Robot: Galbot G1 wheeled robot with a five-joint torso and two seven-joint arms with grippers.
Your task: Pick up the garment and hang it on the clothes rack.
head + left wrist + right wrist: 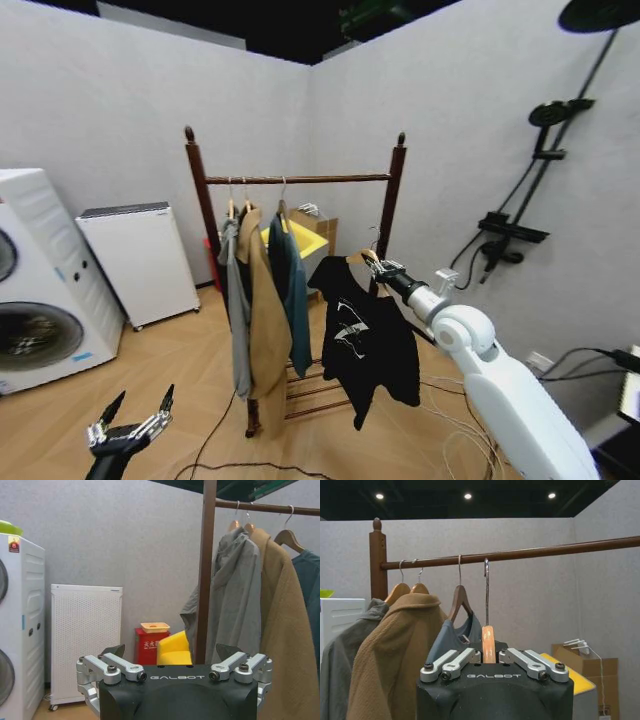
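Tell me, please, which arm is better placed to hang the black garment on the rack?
Right: the right gripper grips the garment's hanger just below the rail. The left gripper hangs low and open.

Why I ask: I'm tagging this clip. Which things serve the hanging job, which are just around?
Job: garment, wooden hanger, right gripper holding it, clothes rack.
Around: tan coat, blue jacket, grey jacket, washing machine, white unit, idle left gripper low down.

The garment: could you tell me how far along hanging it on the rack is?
Picked up: the right gripper holds the garment by its wooden hanger. In the right wrist view its hook looks level with the rack's rail; seating and release remain. The left gripper waits low, open.
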